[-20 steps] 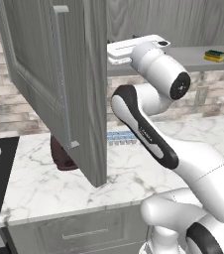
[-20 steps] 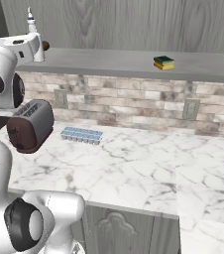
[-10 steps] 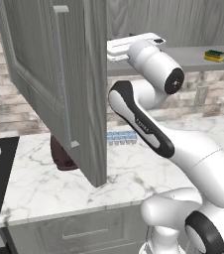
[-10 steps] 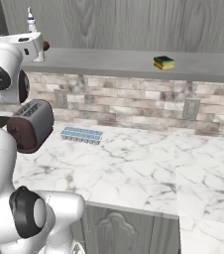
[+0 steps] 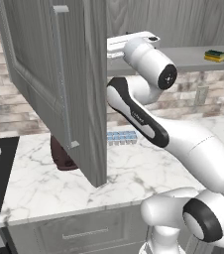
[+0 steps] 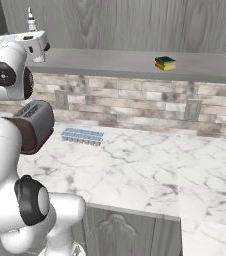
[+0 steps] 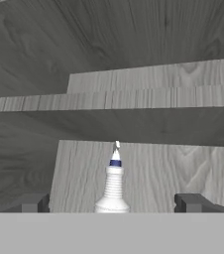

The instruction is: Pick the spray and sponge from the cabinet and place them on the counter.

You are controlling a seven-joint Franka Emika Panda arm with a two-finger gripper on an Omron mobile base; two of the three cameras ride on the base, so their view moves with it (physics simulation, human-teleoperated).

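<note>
progress: you're looking at an early stage, nothing is sitting on the counter point(image 6: 135, 165) yet, both items are waiting on the shelf
gripper point(image 7: 114, 203): you're seeing the fingers spread wide, pinching nothing, pointing into the cabinet point(image 5: 59, 74)
spray point(image 7: 113, 183): standing upright on the cabinet shelf, lining up between your two fingertips, in the right base view at the shelf's left end just beside the hand
sponge point(image 6: 165, 63): lying on the same shelf, well apart from the spray, toward the right
door: hanging open at the left
left to do: you're needing to grasp the spray, set it down, then fetch the sponge
counter clutter: toaster point(image 6: 32, 125) and ice-cube tray point(image 6: 82, 135) taking up the left part
</note>
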